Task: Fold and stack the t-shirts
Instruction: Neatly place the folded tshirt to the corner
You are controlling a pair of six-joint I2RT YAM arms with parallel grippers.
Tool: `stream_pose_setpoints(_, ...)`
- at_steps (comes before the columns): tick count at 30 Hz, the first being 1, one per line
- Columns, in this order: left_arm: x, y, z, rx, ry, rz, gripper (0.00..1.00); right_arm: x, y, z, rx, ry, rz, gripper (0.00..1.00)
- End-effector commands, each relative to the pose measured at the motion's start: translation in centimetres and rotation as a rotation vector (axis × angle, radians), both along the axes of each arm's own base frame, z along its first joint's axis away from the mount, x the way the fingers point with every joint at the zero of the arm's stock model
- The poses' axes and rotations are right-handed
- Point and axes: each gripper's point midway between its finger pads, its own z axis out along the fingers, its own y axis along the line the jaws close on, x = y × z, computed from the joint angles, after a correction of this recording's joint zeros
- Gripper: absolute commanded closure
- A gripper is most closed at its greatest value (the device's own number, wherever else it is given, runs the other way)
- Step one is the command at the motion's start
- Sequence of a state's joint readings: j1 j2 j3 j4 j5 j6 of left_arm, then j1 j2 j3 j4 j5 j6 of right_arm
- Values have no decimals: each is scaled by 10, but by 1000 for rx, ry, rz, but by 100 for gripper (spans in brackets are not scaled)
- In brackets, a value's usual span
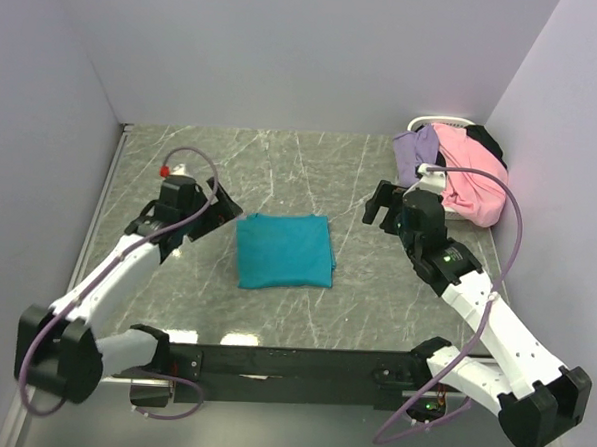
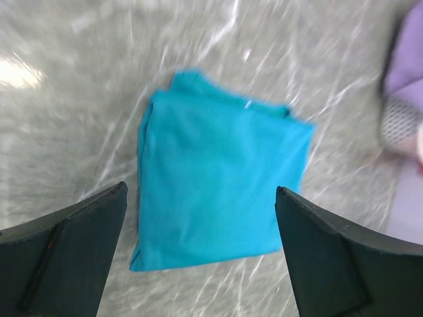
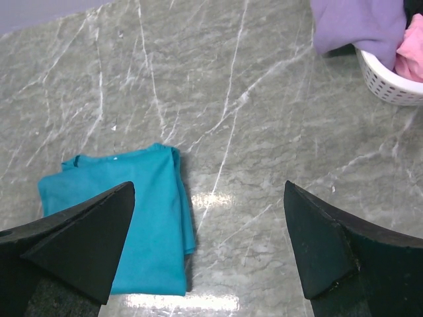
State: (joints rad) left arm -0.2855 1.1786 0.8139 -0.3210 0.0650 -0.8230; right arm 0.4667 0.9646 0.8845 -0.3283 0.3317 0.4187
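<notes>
The teal t-shirt lies flat on the table, folded into a neat, roughly square packet with its layered edges showing along one side. It sits between my two sets of jaws and is gripped by neither.

My left gripper points at it from just beside its near corner. Its jaws are spread wide with nothing between them. Through the left wrist camera, the packet fills the gap between the two dark fingers, lying ahead of and below the tips, apart from both.

My right gripper stands on the other side of the shirt, somewhat further off, and its jaws are also spread as wide as they go, holding nothing. From the right wrist camera, the teal packet lies ahead on the side of the left-hand finger, which hides its near corner. Bare marbled table shows in the gap between the tips.

Beyond the right-hand finger of that gripper, well apart from the teal packet, stands a white basket. Out of it spill a lavender t-shirt, hanging over the rim on the side nearest the jaws, a pink t-shirt bunched over the far side, and a black t-shirt behind them. All three are loose and unfolded.
</notes>
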Motion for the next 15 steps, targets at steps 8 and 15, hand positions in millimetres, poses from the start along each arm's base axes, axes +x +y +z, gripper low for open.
stream_pose_setpoints(8, -5, 44, 23, 141, -79, 165, 1, 4, -1, 0, -2, -16, -8, 0)
stream_pose_setpoints(15, -9, 31, -24, 129, 13, 101, 1, 4, 18, -16, -16, 41, 96, 0)
